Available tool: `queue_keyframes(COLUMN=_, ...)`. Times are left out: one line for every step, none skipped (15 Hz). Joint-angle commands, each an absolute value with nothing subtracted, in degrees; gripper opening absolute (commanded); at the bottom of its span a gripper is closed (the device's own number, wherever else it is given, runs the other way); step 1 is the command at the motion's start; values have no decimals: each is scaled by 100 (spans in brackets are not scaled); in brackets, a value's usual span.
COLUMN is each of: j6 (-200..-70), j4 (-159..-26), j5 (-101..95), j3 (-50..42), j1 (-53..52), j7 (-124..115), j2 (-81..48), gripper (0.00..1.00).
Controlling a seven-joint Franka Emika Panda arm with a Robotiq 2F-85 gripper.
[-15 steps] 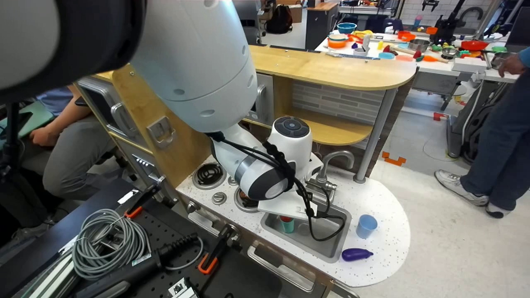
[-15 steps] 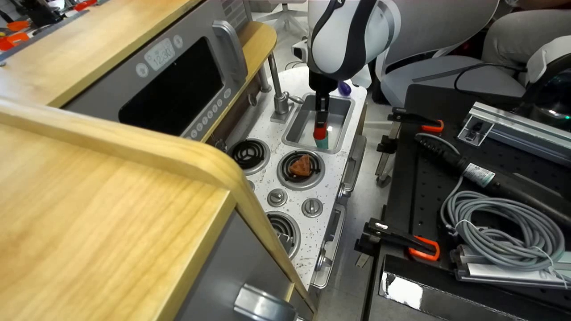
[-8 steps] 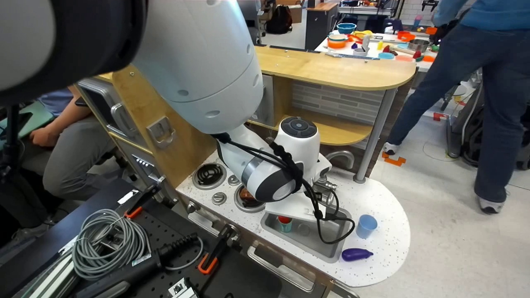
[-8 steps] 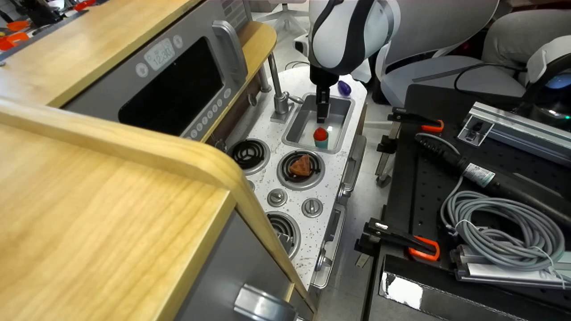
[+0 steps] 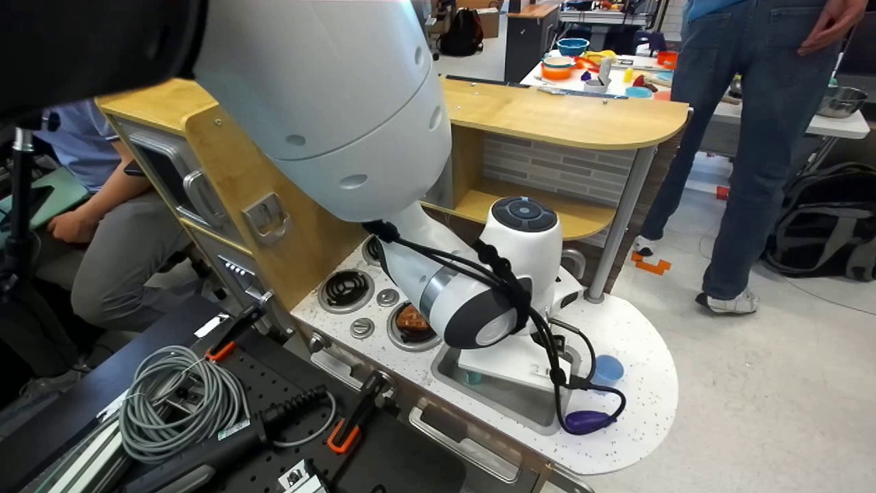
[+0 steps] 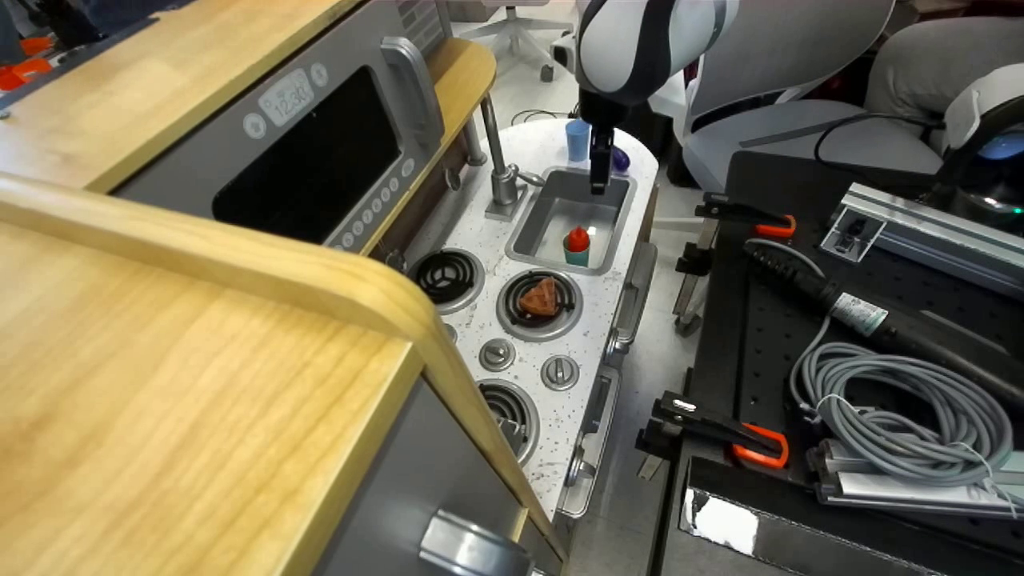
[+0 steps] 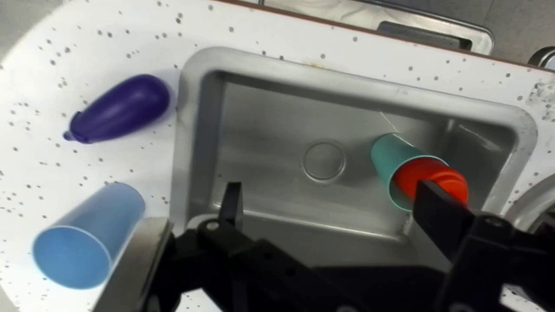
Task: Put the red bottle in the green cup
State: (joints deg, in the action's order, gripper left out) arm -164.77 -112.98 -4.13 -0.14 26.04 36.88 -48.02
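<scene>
Sink (image 7: 269,125) below, pincer (image 7: 331,191), jaws apart, now farther from the red bottle (image 7: 427,173) in the green cup (image 7: 392,155).

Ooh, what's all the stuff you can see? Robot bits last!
red bottle: 1, red, in the green cup
green cup: 1, teal, in the sink
sink: 1, grey, in the counter
blue cup: 1, blue, on the counter
toy eggplant: 1, purple, beside the sink
tap: 1, grey, beside the sink
burners: at least 3, black, in the counter
waffle piece: 1, brown, on one burner
coiled cable: 1, grey, on the black table
people: at least 2, blue tops, nearby
other clutter: too jumbled to count, mixed colours, around
robot arm: 1, mostly white, over the counter
end effector: 1, black, over the sink
</scene>
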Motion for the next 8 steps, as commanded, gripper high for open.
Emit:
queue_keyframes(j6=-15912, j4=-11429, j5=-637, j3=-464, j1=2431, j7=3317, j2=-4375, gripper=100)
queue_keyframes(j6=-15688, j4=-11406, j5=-668, j3=-580, j1=2402, j7=3256, j2=-4305, gripper=100)
queue_keyframes(j6=-15310, j4=-11358, j5=-735, j3=-766, j1=2314, j7=3151, j2=-4254, gripper=100)
queue_keyframes(j6=-15800, j4=-11284, j5=-631, j3=-430, j1=2574, j7=3380, j2=-4499, gripper=100)
queue_keyframes(j6=-15598, j4=-11282, j5=-655, j3=-538, j1=2543, j7=3327, j2=-4430, gripper=100)
queue_keyframes(j6=-15500, j4=-11283, j5=-661, j3=-593, j1=2530, j7=3309, j2=-4381, gripper=100)
queue_keyframes(j6=-15458, j4=-11282, j5=-663, j3=-614, j1=2518, j7=3296, j2=-4359, gripper=100)
queue_keyframes(j6=-15448, j4=-11283, j5=-664, j3=-617, j1=2508, j7=3285, j2=-4357, gripper=100)
